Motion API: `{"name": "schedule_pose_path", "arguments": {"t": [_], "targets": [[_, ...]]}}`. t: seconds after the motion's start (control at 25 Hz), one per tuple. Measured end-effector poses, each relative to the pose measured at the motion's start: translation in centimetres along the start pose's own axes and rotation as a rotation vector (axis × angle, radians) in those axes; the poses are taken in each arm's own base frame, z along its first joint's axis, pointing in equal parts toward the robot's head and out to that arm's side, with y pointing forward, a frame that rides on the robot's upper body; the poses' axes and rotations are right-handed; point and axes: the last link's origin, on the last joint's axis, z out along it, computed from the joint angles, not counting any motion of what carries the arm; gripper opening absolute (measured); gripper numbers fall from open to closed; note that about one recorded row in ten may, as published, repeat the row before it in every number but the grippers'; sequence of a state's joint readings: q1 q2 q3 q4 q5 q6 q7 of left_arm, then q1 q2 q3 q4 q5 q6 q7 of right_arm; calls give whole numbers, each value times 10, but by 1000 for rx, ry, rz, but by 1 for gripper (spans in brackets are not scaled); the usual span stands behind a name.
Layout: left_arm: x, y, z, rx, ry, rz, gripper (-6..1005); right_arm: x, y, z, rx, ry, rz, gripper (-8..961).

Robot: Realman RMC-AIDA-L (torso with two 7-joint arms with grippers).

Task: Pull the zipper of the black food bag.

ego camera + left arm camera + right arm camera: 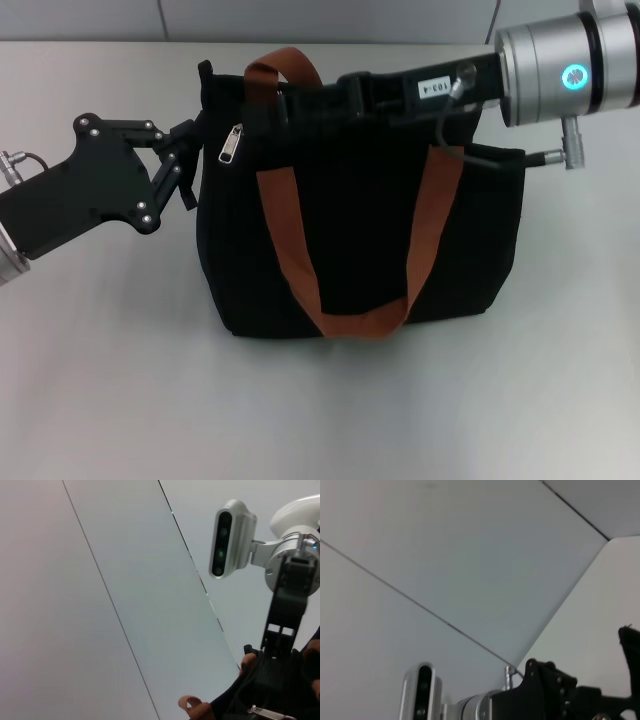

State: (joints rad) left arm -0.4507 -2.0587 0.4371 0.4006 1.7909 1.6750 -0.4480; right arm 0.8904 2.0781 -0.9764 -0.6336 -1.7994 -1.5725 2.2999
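The right gripper (pixel 280 652) reaches onto the black food bag (pixel 260 695) beside the zipper (pixel 265 711).

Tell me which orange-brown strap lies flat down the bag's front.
The long U-shaped strap on the black food bag; the other strap arches above the top edge.

The black food bag (pixel 360 240) is flanked by both arms at its top edge; open table (pixel 330 410) is left in front.
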Motion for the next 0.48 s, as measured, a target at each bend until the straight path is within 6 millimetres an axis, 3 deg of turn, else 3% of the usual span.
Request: {"name": "schedule_pose_path", "arguments": {"t": [0.4,0.48], "targets": [[3,-1,2,-3,22,6,27,-7,-2,11,53,30,3,763],[4,-1,2,-4,23,7,27,-8,-2,13,58,34,4,712]]}}
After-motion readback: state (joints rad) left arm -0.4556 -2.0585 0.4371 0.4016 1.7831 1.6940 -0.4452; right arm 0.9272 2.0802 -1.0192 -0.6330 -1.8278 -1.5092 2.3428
